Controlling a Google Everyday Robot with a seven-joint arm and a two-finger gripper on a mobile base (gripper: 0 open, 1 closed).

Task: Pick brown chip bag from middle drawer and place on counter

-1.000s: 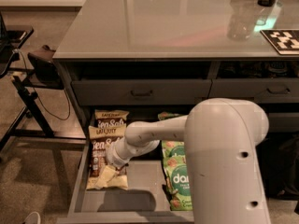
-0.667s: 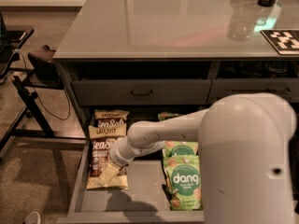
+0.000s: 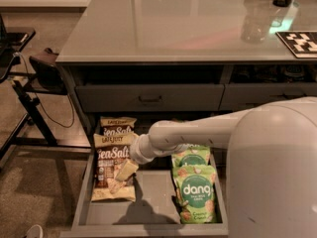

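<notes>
1. My gripper [image 3: 125,171] is down inside the middle drawer [image 3: 148,216], left half, over the nearer brown chip bag [image 3: 105,168].
2. A second identical bag [image 3: 117,125] lies behind it, partly overlapped.
3. Two green dang pouches [image 3: 197,195] lie right of my gripper.
4. Above the drawer: glossy counter [image 3: 163,29].

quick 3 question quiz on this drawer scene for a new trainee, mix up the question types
1. True or false: the gripper is down in the middle drawer, over the front brown chip bag.
2. Multiple choice: how many green dang pouches show in the drawer? A one, B two, C five.
3. Short answer: is any chip bag on the counter yet?

Key: 1 true; 2 B; 3 no.
</notes>
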